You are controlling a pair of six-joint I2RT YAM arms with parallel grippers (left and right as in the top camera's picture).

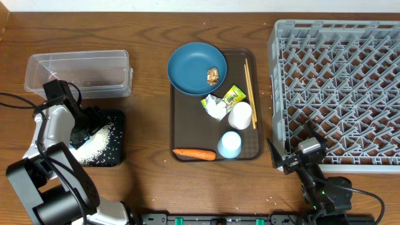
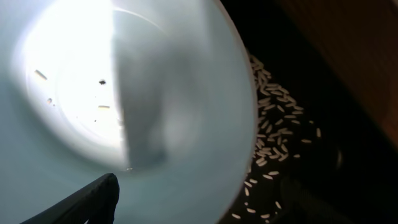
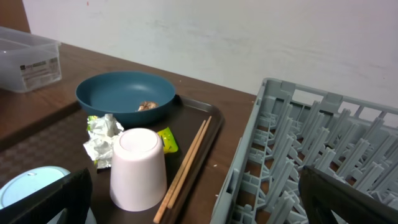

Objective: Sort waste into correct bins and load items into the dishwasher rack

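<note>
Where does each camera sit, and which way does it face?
Overhead: above the table, looking straight down on serving tray and dishwasher rack; left arm and right arm show at the bottom.
Left wrist: close up on the pale blue bowl, rice grains beside it; one finger shows.
Right wrist: low, facing across the whitish cup and dark blue plate; both fingers show.
Shared: overhead also shows cup, plate, rice.

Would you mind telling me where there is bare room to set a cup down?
Widest bare patch: the table between the black tray and the brown serving tray. The serving tray's left part, between the blue plate and the carrot, is bare too. Its right side is crowded with paper, cups and chopsticks; the gap to the rack is narrow.
</note>
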